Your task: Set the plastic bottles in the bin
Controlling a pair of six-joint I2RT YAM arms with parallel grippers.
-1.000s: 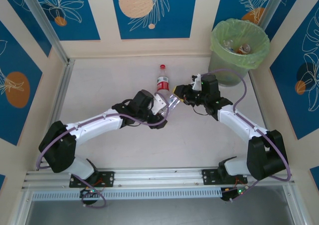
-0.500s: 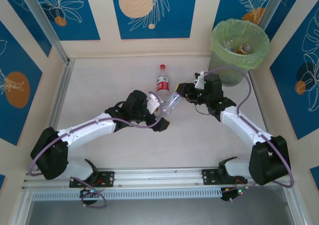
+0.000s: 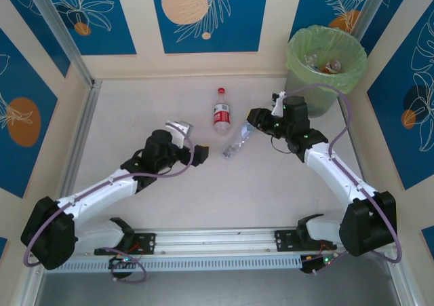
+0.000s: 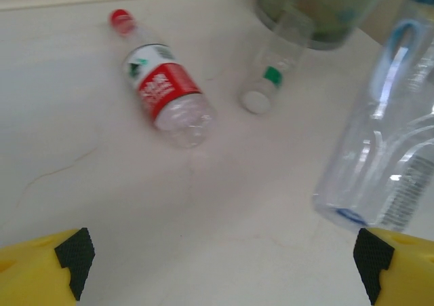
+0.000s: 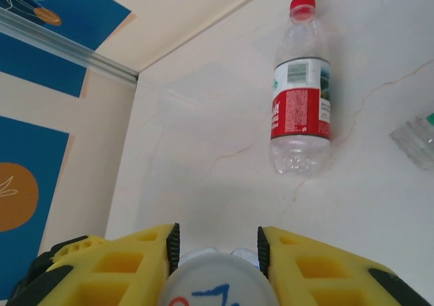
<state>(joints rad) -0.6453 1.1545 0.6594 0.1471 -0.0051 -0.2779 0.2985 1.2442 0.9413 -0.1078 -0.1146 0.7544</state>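
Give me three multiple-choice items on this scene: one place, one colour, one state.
1. Where is the red-labelled bottle?
A. inside the bin
B. lying on the table
C. standing upright

2. What colour is its cap?
A. green
B. blue
C. red

3. The right pincer is:
A. open and empty
B. shut on a clear bottle
C. resting on the table

Answers:
1 B: it lies flat on the table, left of the bin.
2 C: the cap shows red.
3 B: its yellow fingers clamp the bottle's end.

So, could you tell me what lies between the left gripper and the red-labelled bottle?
Bare table, as the top view shows: nothing sits between the left gripper and the red-labelled bottle.
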